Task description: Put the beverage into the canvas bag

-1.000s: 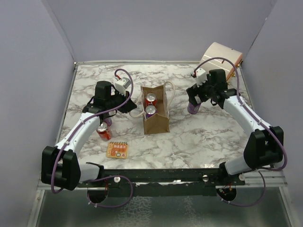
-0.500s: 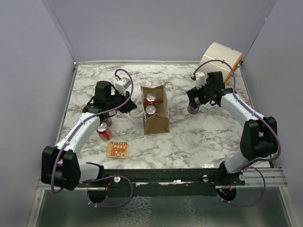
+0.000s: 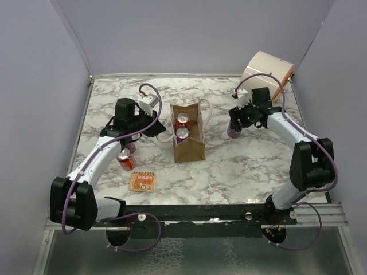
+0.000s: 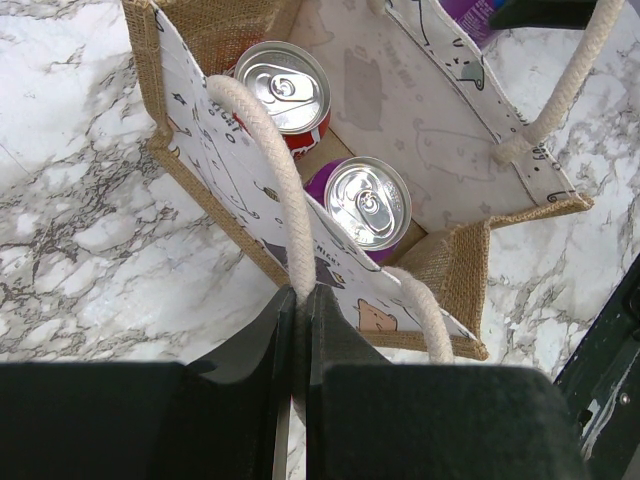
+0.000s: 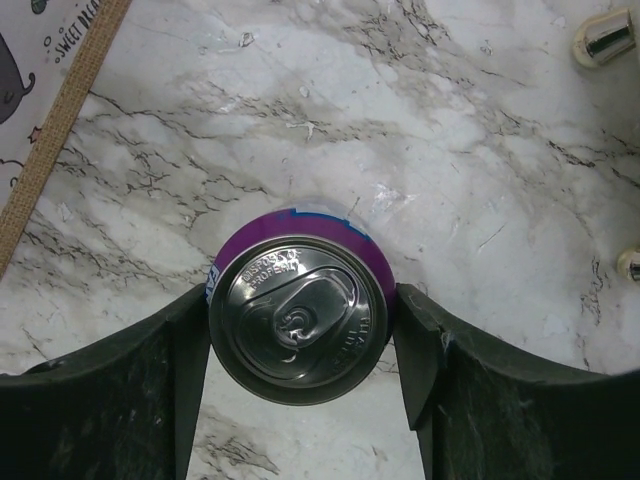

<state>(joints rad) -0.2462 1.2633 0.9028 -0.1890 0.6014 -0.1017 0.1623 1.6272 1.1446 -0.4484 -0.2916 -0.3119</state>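
Observation:
The canvas bag stands upright mid-table, tan-brown with cream loop handles. A red can and a purple can stand inside it, both also in the left wrist view. My left gripper is shut on the bag's near cream handle, just left of the bag. My right gripper is right of the bag, its fingers closed on either side of a purple beverage can that stands upright at the tabletop. The right gripper views this can from above.
A red can and a purple can stand by my left forearm. A small orange packet lies near the front left. A large cream drum-shaped container sits in the back right corner. The bag's edge shows left of the held can.
My right gripper has moved down a little; the purple can stays at nearly the same spot. The left arm and bag have not moved.

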